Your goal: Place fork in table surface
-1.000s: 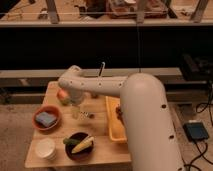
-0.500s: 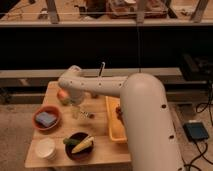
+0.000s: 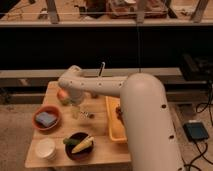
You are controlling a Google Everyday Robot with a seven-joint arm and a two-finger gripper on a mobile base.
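My gripper (image 3: 75,109) hangs from the white arm over the middle left of the light wooden table surface (image 3: 97,150), pointing down close to the planks. A small slim silvery piece that looks like the fork (image 3: 85,116) shows just to its lower right, at tabletop height. I cannot tell whether the fork is held or lies on the wood.
An orange bowl (image 3: 46,119) with a blue sponge is at the left. A white cup (image 3: 46,148) and a dark bowl (image 3: 79,145) with yellow and green food stand in front. A yellow tray (image 3: 114,122) lies right. A reddish fruit (image 3: 62,95) and a white stick (image 3: 101,68) are behind.
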